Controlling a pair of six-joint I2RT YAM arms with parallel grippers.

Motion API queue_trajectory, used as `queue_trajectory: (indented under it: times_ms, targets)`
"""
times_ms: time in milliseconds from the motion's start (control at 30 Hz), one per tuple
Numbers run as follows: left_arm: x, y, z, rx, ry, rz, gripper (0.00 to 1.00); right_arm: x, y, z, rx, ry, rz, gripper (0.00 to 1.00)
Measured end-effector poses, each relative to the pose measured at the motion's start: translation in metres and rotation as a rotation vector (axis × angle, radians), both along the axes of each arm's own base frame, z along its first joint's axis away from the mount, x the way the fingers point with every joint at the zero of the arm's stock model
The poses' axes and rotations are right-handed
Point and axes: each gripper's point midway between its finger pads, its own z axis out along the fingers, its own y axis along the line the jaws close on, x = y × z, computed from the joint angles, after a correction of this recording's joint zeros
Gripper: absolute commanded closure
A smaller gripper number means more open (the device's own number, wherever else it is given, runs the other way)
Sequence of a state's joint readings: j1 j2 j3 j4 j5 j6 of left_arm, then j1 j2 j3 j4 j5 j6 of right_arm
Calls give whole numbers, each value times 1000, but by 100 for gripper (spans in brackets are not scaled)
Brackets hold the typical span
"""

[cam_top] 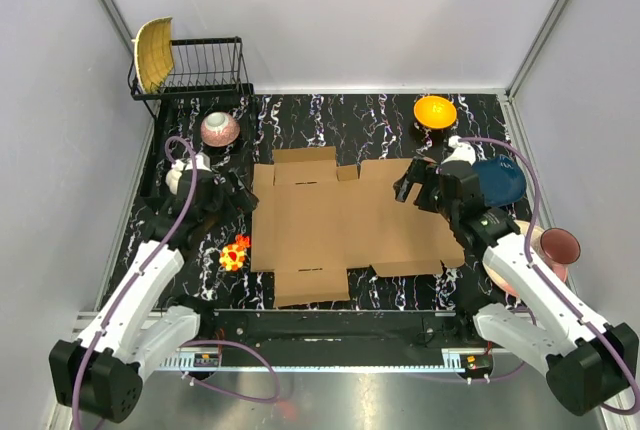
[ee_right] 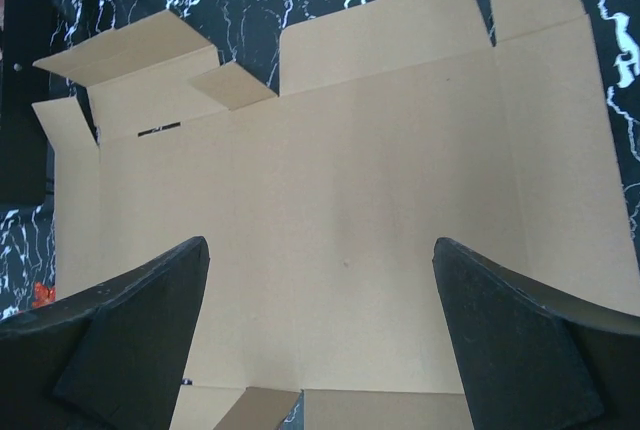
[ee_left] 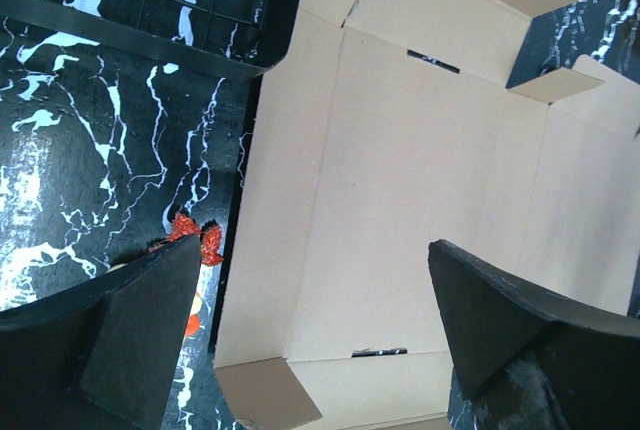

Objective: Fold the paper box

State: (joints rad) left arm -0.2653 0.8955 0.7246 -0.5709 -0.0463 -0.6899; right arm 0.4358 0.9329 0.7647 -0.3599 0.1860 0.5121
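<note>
Plainly, the paper box [cam_top: 340, 225] lies unfolded and flat in the middle of the black marbled counter [cam_top: 380, 120], with its long panels running left to right between the two arms. From the right wrist, a far flap [ee_right: 130, 50] and a small tab [ee_right: 232, 83] stand slightly raised, while the rest of the box lies flat.

The left jaws stand wide apart with nothing between them, over the box's left edge. Their dark fingers [ee_left: 130, 340] frame bare cardboard. The right jaws are likewise spread fully and hold nothing. Their fingers [ee_right: 530, 340] hang above the box's right half, apart from it.

A small red-and-yellow thing [cam_top: 234, 253], perhaps a toy but too small to tell, sits just beside the box's left edge. A pink bowl [cam_top: 220, 129] and an orange bowl [cam_top: 435, 110] stand near the far corners. A blue bowl [cam_top: 500, 182] and a maroon bowl [cam_top: 558, 245] are on the right. A wire dish rack [cam_top: 205, 65] occupies the far left corner.
</note>
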Motion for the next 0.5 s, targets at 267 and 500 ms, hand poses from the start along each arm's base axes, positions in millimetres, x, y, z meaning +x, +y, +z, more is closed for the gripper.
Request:
queue_trajectory:
  times_ms: [267, 500]
  targets:
    - [-4, -7, -5, -54, -27, -9, 7, 6, 23, -11, 27, 45, 94, 2]
    - [-14, -35, -22, -5, 25, -93, 7, 58, 63, -10, -32, 71, 188, 5]
